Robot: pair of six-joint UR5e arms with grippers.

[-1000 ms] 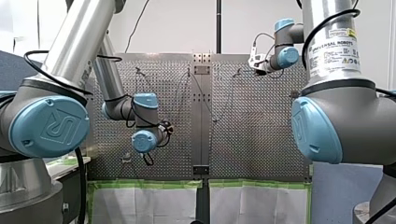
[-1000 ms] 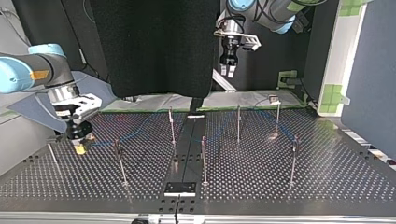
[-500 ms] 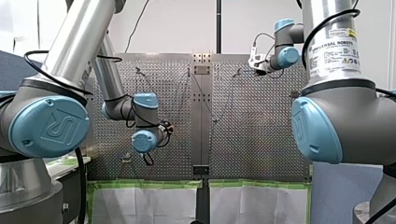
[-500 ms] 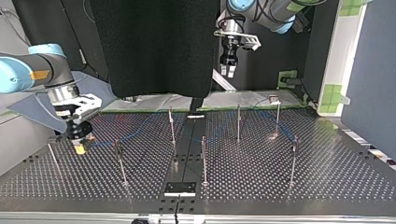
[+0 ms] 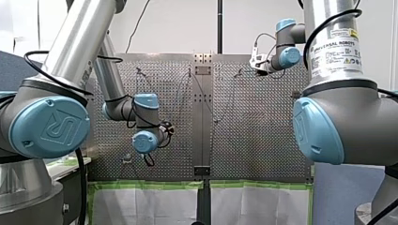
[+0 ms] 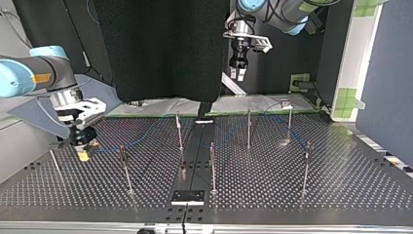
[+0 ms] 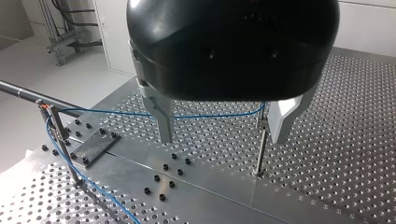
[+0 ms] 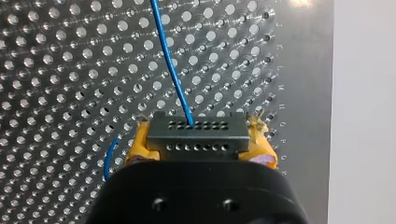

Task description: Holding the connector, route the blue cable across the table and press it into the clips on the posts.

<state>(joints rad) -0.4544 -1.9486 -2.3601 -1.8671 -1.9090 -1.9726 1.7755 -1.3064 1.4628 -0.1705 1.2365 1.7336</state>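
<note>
Yellow-padded right gripper (image 8: 201,140) clamps connector (image 8: 196,136); left gripper (image 7: 220,136) raised, fingers (image 7: 163,116) apart.

The left arm (image 6: 280,12) comes in high, its wrist turned so the left gripper (image 7: 223,137) points straight down, its 2 metal fingers (image 7: 163,121) spread wide apart. The right arm (image 6: 24,73) reaches low, and the right gripper (image 8: 198,140) also points down, its 2 yellow pads (image 8: 140,144) closed on the connector (image 8: 196,133).
</note>
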